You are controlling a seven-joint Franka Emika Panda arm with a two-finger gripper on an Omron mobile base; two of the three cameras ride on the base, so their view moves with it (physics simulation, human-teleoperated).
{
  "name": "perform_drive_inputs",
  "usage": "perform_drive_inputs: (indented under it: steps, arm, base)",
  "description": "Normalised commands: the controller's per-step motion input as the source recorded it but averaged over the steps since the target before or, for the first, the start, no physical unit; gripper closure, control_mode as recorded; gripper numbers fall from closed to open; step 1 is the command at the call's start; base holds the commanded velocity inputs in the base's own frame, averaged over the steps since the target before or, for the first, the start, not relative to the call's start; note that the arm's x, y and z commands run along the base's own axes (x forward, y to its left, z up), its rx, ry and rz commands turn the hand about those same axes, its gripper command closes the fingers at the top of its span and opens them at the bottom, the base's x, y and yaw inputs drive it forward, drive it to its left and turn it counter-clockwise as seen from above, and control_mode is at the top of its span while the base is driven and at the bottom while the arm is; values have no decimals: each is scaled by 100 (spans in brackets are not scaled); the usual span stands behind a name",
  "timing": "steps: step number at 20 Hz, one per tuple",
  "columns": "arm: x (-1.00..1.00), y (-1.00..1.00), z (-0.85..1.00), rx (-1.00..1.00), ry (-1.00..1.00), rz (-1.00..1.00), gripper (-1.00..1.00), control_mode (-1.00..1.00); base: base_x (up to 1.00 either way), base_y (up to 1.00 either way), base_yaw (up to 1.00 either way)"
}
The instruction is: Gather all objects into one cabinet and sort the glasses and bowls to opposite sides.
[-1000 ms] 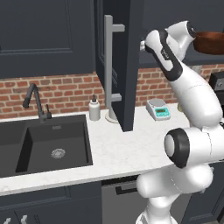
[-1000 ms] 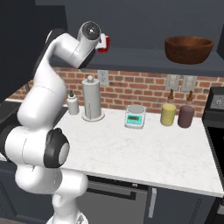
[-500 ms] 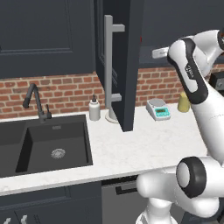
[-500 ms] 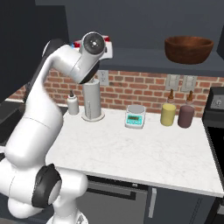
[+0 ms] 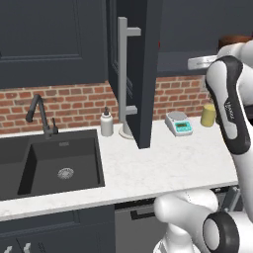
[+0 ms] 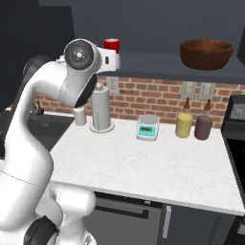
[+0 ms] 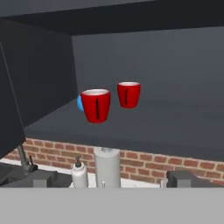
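Two red cups [image 7: 96,105] [image 7: 128,94] stand on the shelf of the open navy cabinet [image 7: 175,118]. A small blue bowl [image 7: 80,102] peeks out from behind the nearer cup at the shelf's left end. The wide brown bowl [image 6: 206,52] sits far to the right on the same shelf. My gripper [image 7: 111,179] is open and empty, below and in front of the cups and apart from them. The right base view has one red cup [image 6: 111,44] just behind my hand. The cabinet door [image 5: 146,74] stands swung out, with its grey bar handle [image 5: 123,74].
On the counter [image 6: 143,162] below stand a paper towel roll [image 6: 100,110], a small scale [image 6: 147,127], a yellow jar [image 6: 183,125] and a dark jar [image 6: 203,127]. A soap bottle [image 5: 106,123], faucet [image 5: 42,116] and sink [image 5: 54,163] lie to the left.
The arm's elbow has swung out to the right and the hand has dropped slightly in front of the shelf. The gripper stayed open. The cups and bowls have not moved.
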Motion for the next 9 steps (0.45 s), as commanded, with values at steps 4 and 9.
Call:
perform_drive_inputs:
  steps: [4, 9]
  arm:
    - [-77, 18, 22, 0, 0, -4, -100, -100]
    - [-97, 19, 4, 0, 0, -1, -100, -100]
  base:
    - [0, 0, 0]
    - [0, 0, 0]
